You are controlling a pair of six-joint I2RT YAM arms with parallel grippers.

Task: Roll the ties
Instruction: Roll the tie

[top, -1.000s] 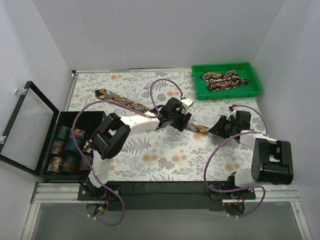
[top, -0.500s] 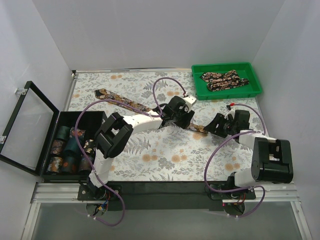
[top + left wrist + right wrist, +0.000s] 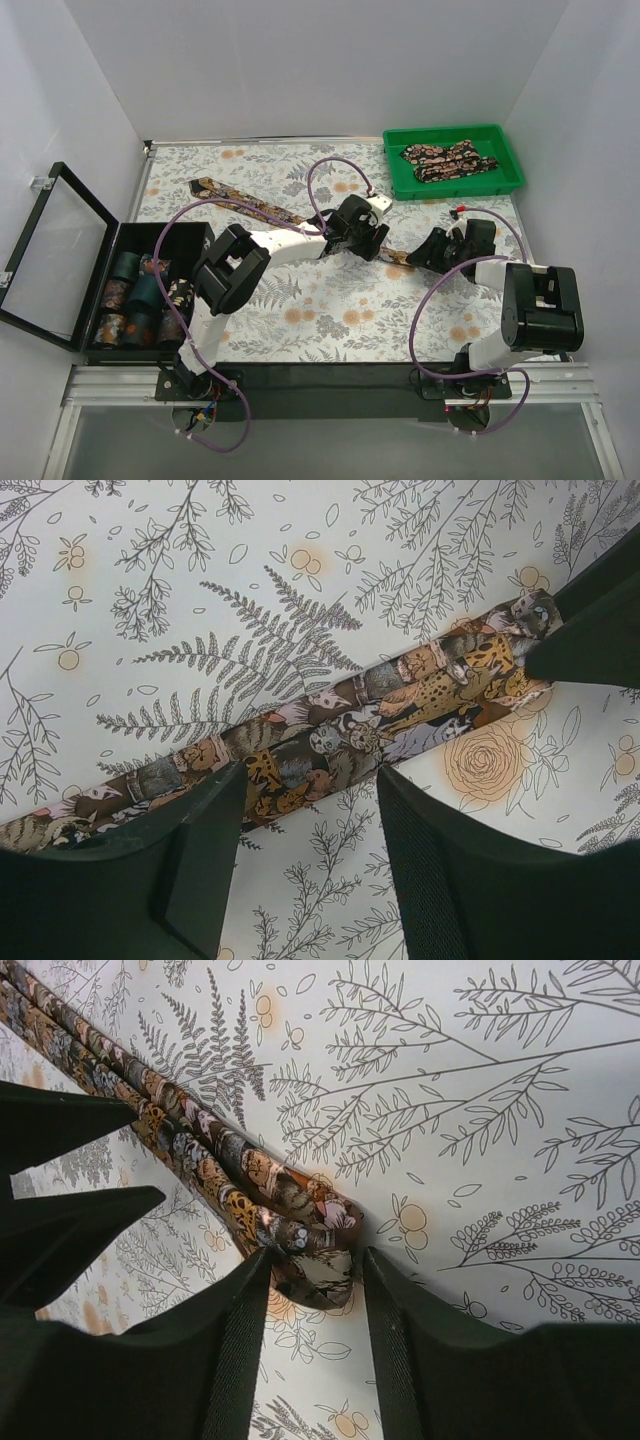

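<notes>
On the tablecloth (image 3: 330,310), a patterned tie (image 3: 240,198)

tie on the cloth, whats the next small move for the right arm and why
Probably squeeze the right gripper on the curled end of the tie and tip it over: that end sits between its parted jaws, while the left gripper straddles the strip farther along.

A robotics lab test cell: bare white walls (image 3: 300,60), aluminium rail (image 3: 110,385) base, two bolted robot arms (image 3: 283,244).
</notes>
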